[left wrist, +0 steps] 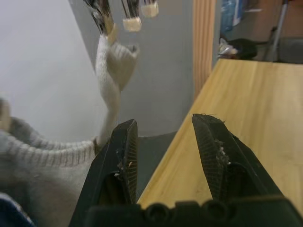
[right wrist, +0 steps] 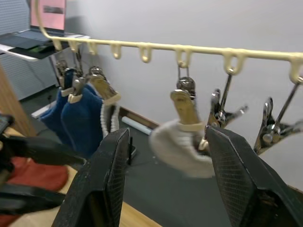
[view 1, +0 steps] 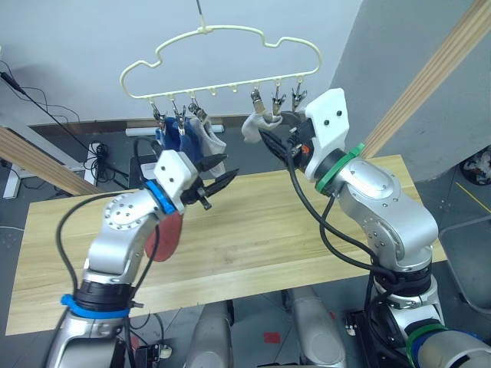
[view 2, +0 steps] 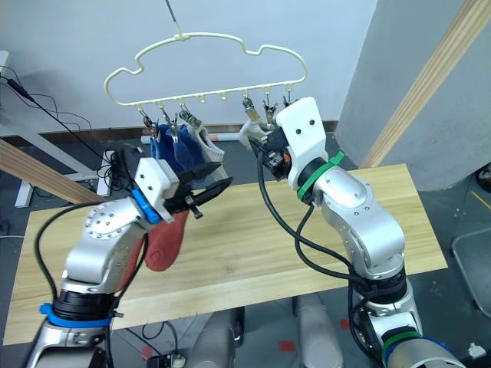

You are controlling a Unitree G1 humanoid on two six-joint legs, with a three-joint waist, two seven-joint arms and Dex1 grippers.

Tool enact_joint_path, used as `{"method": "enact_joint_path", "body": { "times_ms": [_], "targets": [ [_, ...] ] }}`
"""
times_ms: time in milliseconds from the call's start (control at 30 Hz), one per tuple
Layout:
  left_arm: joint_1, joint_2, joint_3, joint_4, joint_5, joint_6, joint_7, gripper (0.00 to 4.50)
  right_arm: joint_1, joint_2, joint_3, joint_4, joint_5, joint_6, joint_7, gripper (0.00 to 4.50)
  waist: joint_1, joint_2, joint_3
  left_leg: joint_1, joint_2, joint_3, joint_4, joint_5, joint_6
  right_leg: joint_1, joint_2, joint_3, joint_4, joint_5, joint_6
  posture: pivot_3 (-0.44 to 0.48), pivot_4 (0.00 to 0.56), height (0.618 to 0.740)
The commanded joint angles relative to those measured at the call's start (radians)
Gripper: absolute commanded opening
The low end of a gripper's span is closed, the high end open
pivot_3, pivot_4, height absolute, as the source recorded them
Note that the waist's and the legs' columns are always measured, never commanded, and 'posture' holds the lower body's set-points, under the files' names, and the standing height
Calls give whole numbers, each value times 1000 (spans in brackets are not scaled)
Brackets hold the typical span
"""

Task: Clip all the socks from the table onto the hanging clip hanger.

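Overhead, cloud-shaped pale-yellow clip hanger [view 1: 222, 65], blue socks [view 1: 170, 136] clipped

Long rectangular surface [view 1: 253, 230] of pale yellowish wood planks, running across the scene from the robot's left to its right. One rust-red sock [view 2: 165, 241] lying on it toward the left side, partly hidden behind the left arm, toe end reaching toward the near edge. Rest of the planks bare, grain lines running lengthwise. Dark floor [view 1: 460, 207] below and beyond the far edge, with cables and a power strip [view 1: 96, 153] lying on it at the left.
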Motion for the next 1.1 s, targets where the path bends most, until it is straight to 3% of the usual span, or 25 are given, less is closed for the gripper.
{"method": "enact_joint_path", "body": {
  "times_ms": [33,267,367,1100],
  "targets": [
    [-44,36,44,-56,-59,71,-21,2001,-19,15,-10,9,-36,-43,-35,2667,0,0,0,0,0,0,0,0,0,0,0,0,0,0,0,-140,383,740],
    [-111,26,55,-60,-59,101,7,2001,-55,40,-8,100,-63,-93,-42,2667,1,0,0,0,0,0,0,0,0,0,0,0,-1,0,0,-132,382,740],
    [-109,22,49,-66,-51,102,10,2038,-63,54,-13,119,-65,-101,-43,2044,1,0,0,0,0,0,0,0,0,0,0,0,-1,0,0,-126,381,740],
    [-96,0,35,-64,-3,85,3,2038,-142,71,-27,273,-104,-192,-36,2044,3,0,0,0,0,0,0,0,0,0,0,0,-1,0,0,-122,376,740]
  ]
}}
